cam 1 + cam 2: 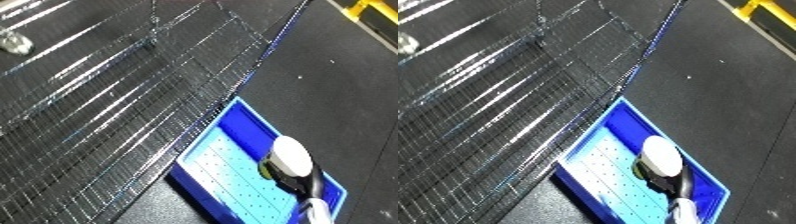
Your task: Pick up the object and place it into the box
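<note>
Left eye view, looking steeply down with the scene tilted: a blue bin [233, 131] with a pale perforated floor lies on a dark surface, beside a glossy wire-mesh rack [115, 100] that fills the upper left of the picture. Within the bin, toward its lower right end, the right hand [298, 179] shows as dark fingers curled beneath a white rounded object [291, 154], which it appears to be grasping; the silver forearm runs out at the lower edge. Whether the object rests on the bin floor or is held just above it cannot be told. The object lies directly at the hand, on the side toward the upper left, and inside the bin walls. Its long axis seems to run roughly along the bin's length. The left hand shows in neither view, so the right is the only hand placed to act. Judged from this layout, placement is nearly complete: the coming move turns on releasing the object over the bin floor and drawing the hand back along the forearm line, clear of the near wall.
</note>
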